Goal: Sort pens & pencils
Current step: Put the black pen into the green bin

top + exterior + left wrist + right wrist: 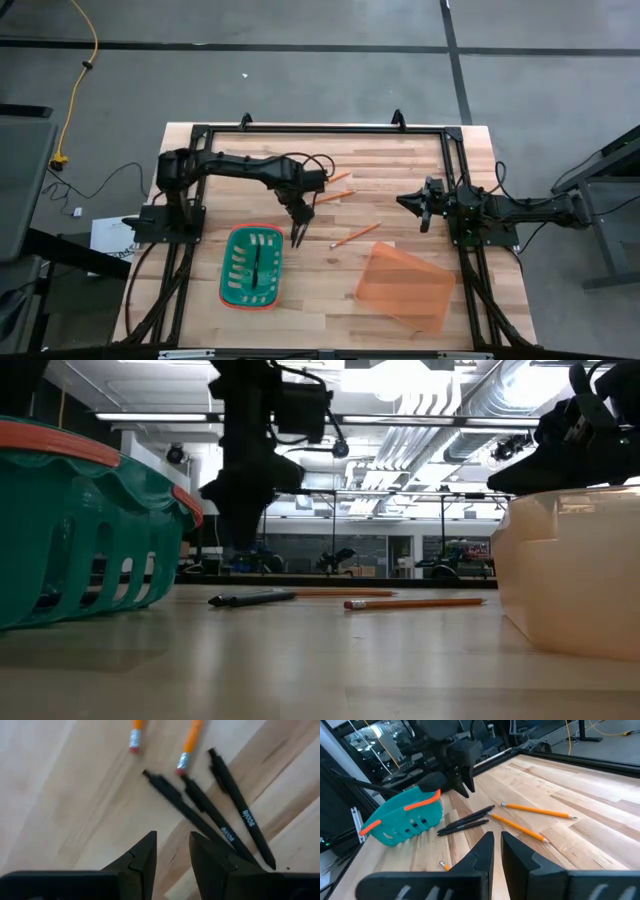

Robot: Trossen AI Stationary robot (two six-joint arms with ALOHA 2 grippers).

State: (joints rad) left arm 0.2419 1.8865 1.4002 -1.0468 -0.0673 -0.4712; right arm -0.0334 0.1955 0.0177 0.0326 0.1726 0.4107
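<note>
Left fingers (172, 857) are parted a little and empty, hanging just above the three pens (215, 820) lying side by side mid-worktop, beside the green basket (250, 265). Right fingers (497, 851) are nearly closed, empty, waiting near the right edge. Judging by this, sorting is barely begun: the pencils (355, 235) lie loose mid-worktop, orange bin (405, 288) empty, basket contents unclear.

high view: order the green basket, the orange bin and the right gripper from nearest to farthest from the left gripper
1. The green basket is nearest, just beside the left gripper, toward the left arm's side.
2. The orange bin comes next, across the table near the front edge on the right.
3. The right gripper is about as far as the bin; too close to call.
</note>
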